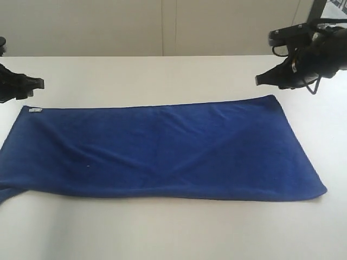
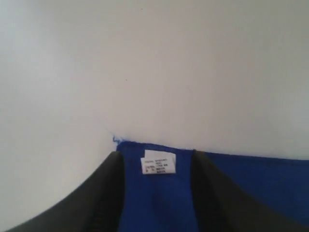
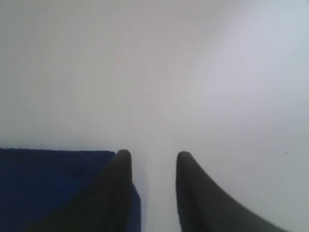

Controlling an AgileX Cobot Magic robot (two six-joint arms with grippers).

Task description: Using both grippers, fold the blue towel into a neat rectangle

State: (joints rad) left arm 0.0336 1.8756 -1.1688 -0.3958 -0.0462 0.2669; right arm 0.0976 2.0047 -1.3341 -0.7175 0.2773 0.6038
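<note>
Table [image 1: 162,76]: white, bare around the cloth, plain pale wall [image 1: 108,27] behind.
Towel [image 1: 162,151]: spread out flat, long side running across the exterior view, filling most of the middle; soft creases over the surface; near left corner rumpled and cut off by the picture's edge.
Tag [image 1: 36,110]: small, white, at the far left corner, lying on top of the blue.
Left gripper [image 2: 155,153]: parted wide, holding nothing; in the wrist view the tagged corner shows between the two black fingers [image 2: 104,193]; in the exterior view just beyond that corner, at the left edge. Not touching the cloth.
Right gripper [image 1: 259,80]: parted too, nothing held; raised beyond the far right corner, apart from the cloth; in the wrist view bare table between the fingers [image 3: 193,193], one of them overlapping the blue corner's edge.
</note>
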